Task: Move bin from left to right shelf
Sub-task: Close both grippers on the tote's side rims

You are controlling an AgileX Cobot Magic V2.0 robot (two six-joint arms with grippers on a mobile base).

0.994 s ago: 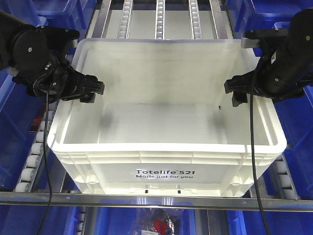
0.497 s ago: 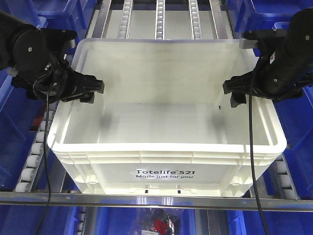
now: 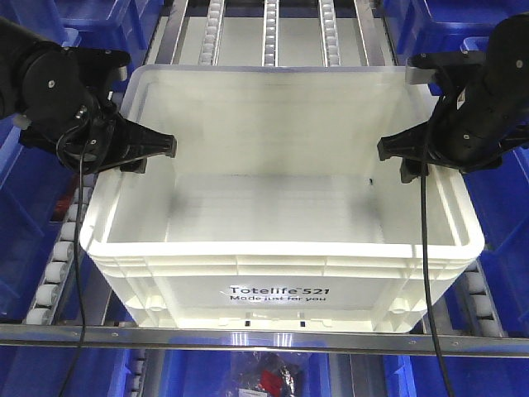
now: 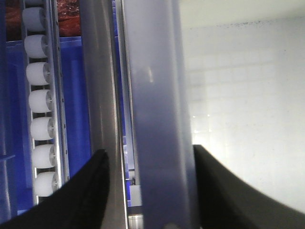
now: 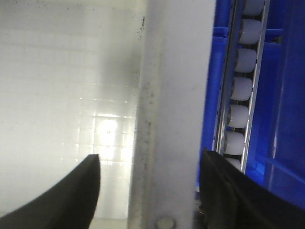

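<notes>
I read one print only: black lettering on the near outer wall of the bin, low and centred, in two lines, "Totelife 521" over "Made just for you". My wrist views give me no lettering at all, and nothing else in the front view is legible.

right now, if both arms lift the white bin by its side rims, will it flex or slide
The bin looks empty, so probably light for its size. Its thick rim and ribbed walls suggest it stays fairly stiff. It sits on rollers, so a push would likely send it gliding.
</notes>
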